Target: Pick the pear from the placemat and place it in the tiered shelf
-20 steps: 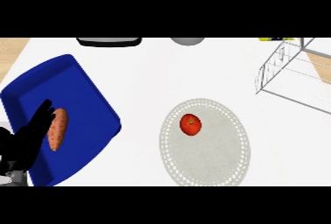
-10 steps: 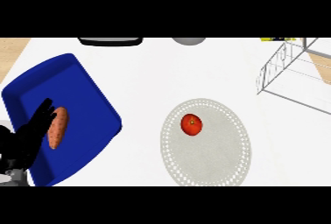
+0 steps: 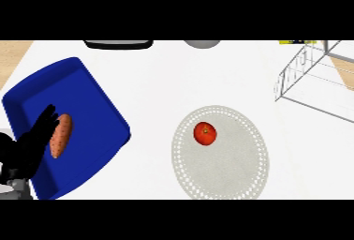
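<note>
Head view: small round red fruit (image 3: 204, 133), the pick target, sits on the pale round lacy placemat (image 3: 228, 176), untouched. White wire tiered shelf (image 3: 314, 77) far right. Left hand (image 3: 26, 149) rests open-fingered over blue tray (image 3: 83, 93), beside orange sweet potato (image 3: 60, 135). Right hand unseen.

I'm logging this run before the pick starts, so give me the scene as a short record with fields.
fruit to pick: round red fruit, lying on the placemat's upper left part; looks more like a tomato or apple than a pear
placemat: pale oval mat, right of centre
shelf: wire tiered shelf, upper right
tray: blue tray, left side
on tray: orange sweet potato
left robot hand: open, over the tray, beside the sweet potato
right robot hand: not in view
</note>
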Available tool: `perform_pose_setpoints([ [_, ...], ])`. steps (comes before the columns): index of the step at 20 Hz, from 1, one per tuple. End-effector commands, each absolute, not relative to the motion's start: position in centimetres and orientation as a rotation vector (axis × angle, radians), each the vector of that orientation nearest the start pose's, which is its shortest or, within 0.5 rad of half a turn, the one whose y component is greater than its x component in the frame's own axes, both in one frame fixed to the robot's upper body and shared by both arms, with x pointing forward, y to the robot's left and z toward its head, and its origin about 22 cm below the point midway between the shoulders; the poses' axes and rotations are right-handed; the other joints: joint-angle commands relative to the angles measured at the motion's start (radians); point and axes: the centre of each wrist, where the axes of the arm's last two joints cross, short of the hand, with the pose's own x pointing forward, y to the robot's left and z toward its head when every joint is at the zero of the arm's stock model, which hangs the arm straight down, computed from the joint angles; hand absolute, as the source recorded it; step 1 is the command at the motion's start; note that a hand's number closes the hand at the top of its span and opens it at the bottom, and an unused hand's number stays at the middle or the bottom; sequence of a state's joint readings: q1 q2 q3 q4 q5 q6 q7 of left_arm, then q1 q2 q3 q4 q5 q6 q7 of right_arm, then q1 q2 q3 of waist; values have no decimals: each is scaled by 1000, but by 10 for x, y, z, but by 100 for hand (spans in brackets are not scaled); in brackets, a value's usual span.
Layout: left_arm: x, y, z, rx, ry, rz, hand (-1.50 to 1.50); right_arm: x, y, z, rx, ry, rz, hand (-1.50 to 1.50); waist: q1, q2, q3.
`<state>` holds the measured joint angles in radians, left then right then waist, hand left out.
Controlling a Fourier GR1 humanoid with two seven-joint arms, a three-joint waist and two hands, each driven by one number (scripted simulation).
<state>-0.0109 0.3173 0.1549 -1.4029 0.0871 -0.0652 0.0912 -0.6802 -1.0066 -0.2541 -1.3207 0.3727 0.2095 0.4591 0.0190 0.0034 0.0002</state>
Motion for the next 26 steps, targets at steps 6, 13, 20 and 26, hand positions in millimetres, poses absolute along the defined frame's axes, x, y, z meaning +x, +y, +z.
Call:
perform_pose_setpoints([
  [6, 232, 335, -9, 241, -1344, -60, 0, 338, -453, 297, -1294, -1246, 223, 150, 4, 1, 0],
  [13, 237, 342, -11, 229, -1346, -65, 0, 351, -477, 277, -1342, -1228, 401, -150, 2, 2, 0],
  [20, 227, 352, -12, 254, -1345, -47, 0, 361, -469, 292, -1198, -1368, 249, -150, -2, -1, 0],
  [26, 233, 348, -2, 250, -1336, -47, 0, 339, -500, 303, -975, -1457, 72, -150, -14, -5, 0],
])
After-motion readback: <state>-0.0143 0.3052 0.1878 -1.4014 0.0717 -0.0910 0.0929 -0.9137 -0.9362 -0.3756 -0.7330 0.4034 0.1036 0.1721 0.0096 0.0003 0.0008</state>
